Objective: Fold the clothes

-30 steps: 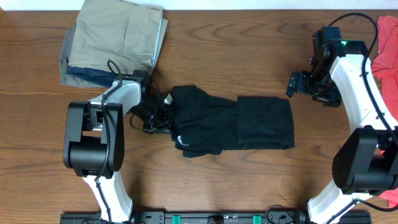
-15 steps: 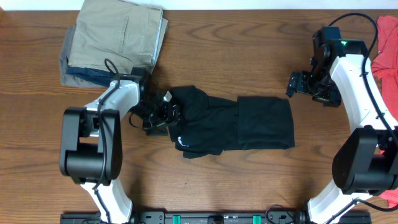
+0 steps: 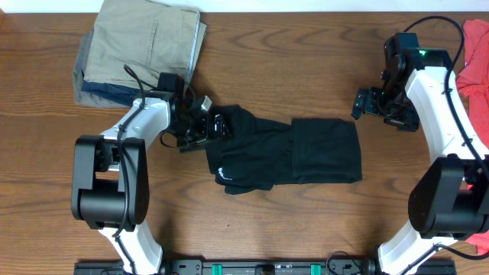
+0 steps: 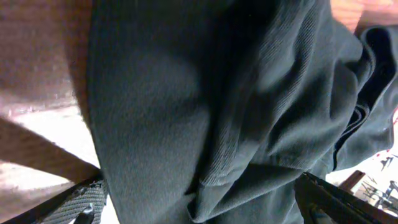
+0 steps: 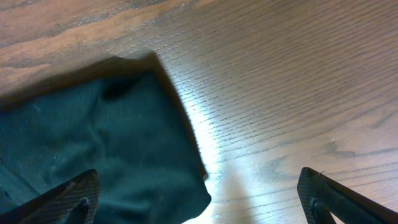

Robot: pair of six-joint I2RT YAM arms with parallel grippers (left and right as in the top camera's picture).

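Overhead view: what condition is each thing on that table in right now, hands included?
Black shirt: partly folded, lying on the table, left end bunched.
Left hand: open, fingers astride the shirt's left end.
Right hand: open, empty, beside the shirt's right corner.
Khaki and blue-grey garments: folded, stacked.
Red garment: crumpled, partly out of view.

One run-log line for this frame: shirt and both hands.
black shirt: long strip on table | left hand: open around shirt's left end | right hand: open, near right end, not touching
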